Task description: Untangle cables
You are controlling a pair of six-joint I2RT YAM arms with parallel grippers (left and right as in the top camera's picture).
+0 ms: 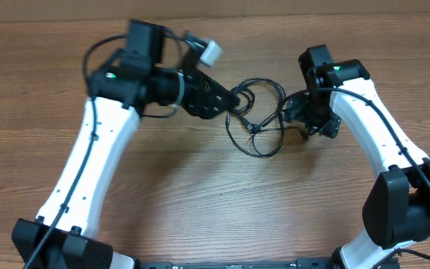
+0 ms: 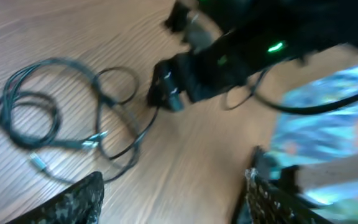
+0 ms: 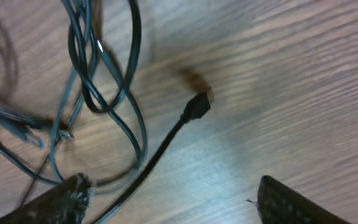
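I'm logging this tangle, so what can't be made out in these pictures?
Overhead: which of the cables crosses which, too thin to tell; the left gripper covers their left end.
Left wrist: the plug tips and the right gripper, smeared by motion blur.
Right wrist: where the cables lead, cut off by the top and left edges.

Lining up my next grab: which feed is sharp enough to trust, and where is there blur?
Overhead: sharp, evenly lit, cables clear on the table. Left wrist: motion-blurred throughout, the right arm smeared, a colourful streak at right. Right wrist: plug fairly crisp, loops at the left edge soft.
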